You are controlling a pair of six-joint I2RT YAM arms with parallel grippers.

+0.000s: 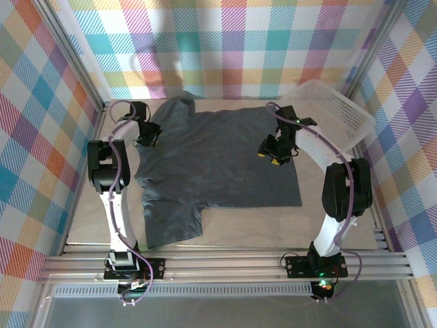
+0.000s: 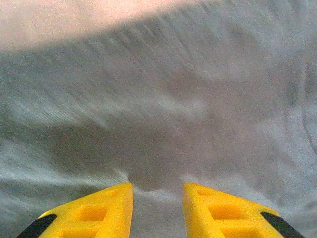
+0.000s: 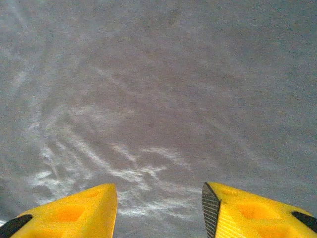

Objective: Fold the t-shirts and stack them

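One dark charcoal-grey t-shirt (image 1: pixel 218 171) lies spread flat on the table, with a sleeve at the back left and another at the front left. My left gripper (image 1: pixel 147 137) hovers at the shirt's left edge, near the back sleeve. In the left wrist view the left gripper (image 2: pixel 158 198) has its yellow fingers (image 2: pixel 99 213) apart over blurred grey fabric (image 2: pixel 163 109), nothing between them. My right gripper (image 1: pixel 273 152) is over the shirt's right half. Up close, the right gripper (image 3: pixel 159 203) stands open well above the creased cloth (image 3: pixel 158 99).
A white perforated basket (image 1: pixel 334 109) stands tilted in the back right corner, just beyond the right arm. Bare table (image 1: pixel 273 225) shows in front of the shirt and along its left side. Checked walls close in the back and both sides.
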